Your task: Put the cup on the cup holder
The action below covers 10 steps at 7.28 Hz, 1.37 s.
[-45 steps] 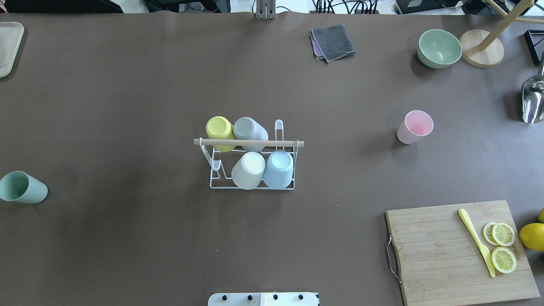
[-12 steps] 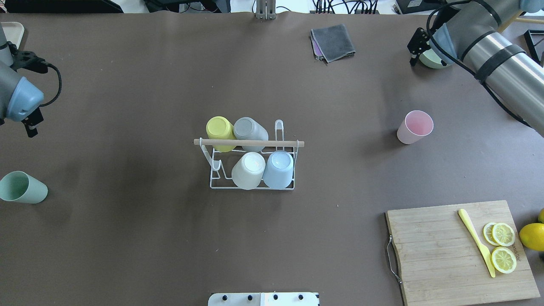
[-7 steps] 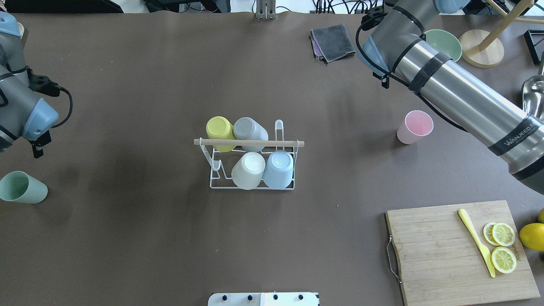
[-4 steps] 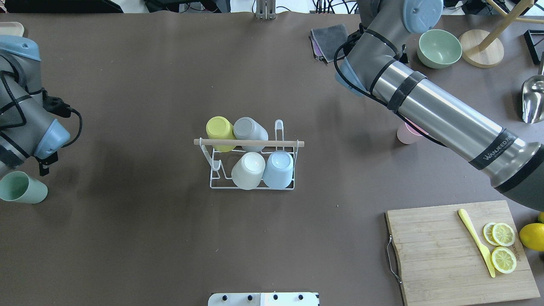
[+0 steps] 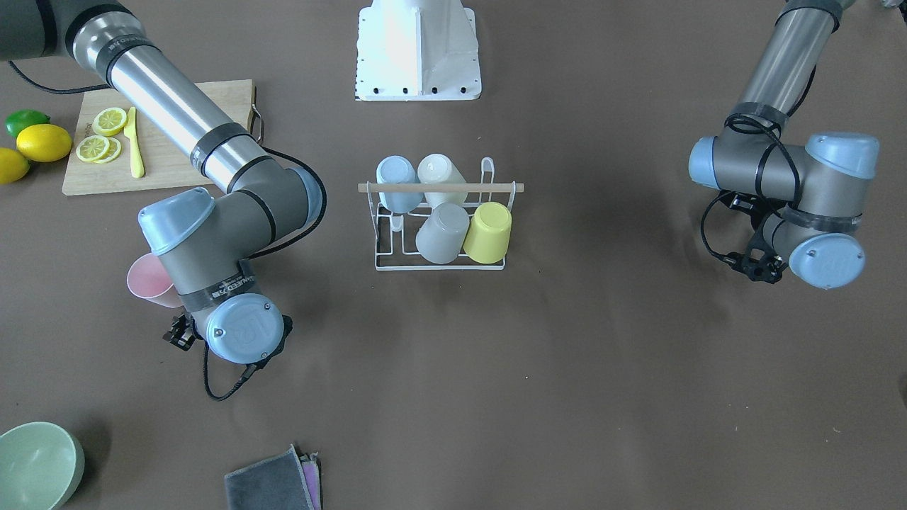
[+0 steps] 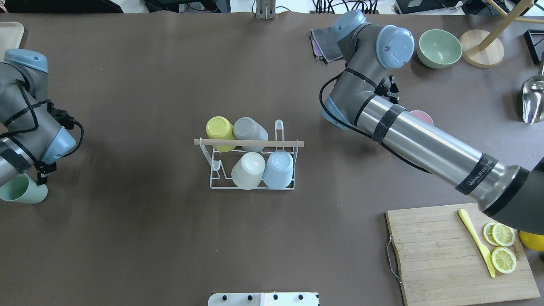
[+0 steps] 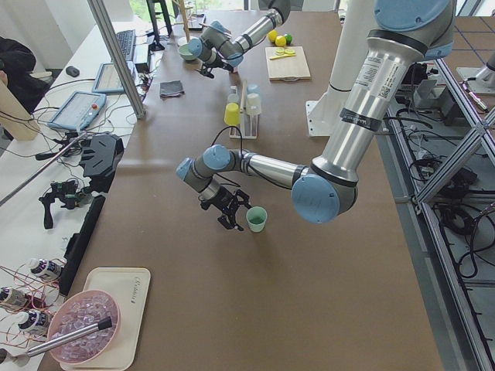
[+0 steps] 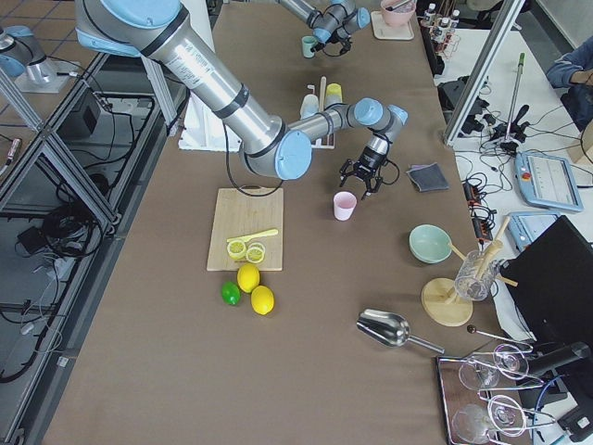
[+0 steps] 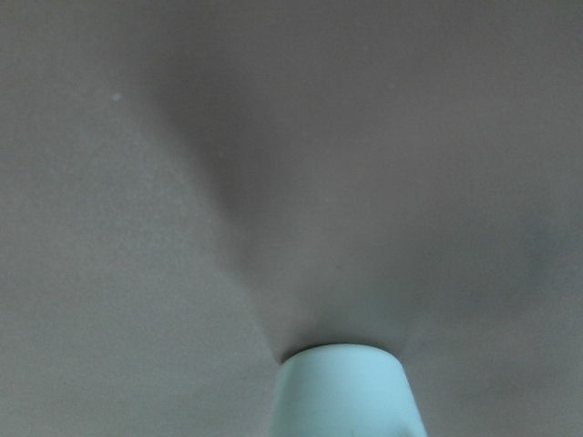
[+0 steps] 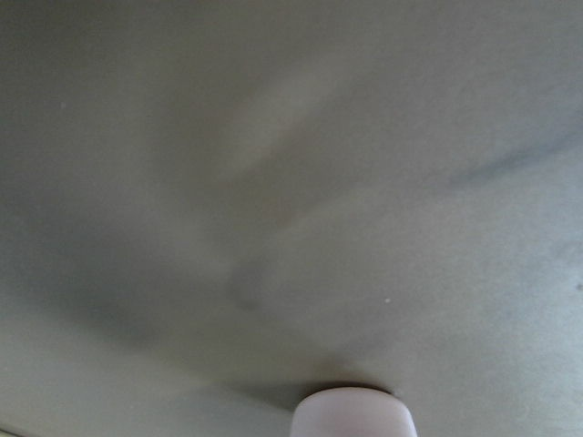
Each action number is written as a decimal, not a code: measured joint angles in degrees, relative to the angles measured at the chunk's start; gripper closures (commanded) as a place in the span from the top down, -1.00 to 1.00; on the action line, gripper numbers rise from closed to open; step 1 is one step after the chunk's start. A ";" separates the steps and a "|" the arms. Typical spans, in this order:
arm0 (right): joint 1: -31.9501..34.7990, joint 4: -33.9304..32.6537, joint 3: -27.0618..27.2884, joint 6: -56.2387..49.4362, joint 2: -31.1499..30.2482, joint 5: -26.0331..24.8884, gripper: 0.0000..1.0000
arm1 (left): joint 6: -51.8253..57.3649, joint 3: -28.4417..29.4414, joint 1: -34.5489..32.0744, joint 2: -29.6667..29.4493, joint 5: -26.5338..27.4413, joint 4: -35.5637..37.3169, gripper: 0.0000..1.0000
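Left gripper (image 7: pixel 230 210) is held low, just beside a green cup (image 7: pixel 256 219) that is stood upright on the table (image 6: pixel 127 238). Right gripper (image 8: pixel 361 176) is held near a pink cup (image 8: pixel 345 206), low over the table. Each gripper is wide open, and nothing is held. The cup holder (image 6: pixel 293 143) is set in the middle of the table, well apart from both cups. 4 cups are placed upside down on it: yellow, grey, white and blue.

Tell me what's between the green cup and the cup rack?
Nothing but bare brown table lies between the green cup and the cup rack; the overhead view shows it.
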 measured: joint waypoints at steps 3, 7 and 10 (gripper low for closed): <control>-2.63 -2.73 -0.20 -0.07 0.29 -2.57 1.00 | 0.10 1.27 0.85 -2.15 0.05 2.33 0.96; -5.17 -5.01 -0.38 -3.11 0.63 -9.29 1.00 | 0.19 2.60 2.41 -2.43 1.46 2.48 0.96; -4.49 -5.09 -0.43 -5.11 0.17 -10.50 1.00 | 1.78 2.70 2.48 -2.10 2.73 2.63 0.96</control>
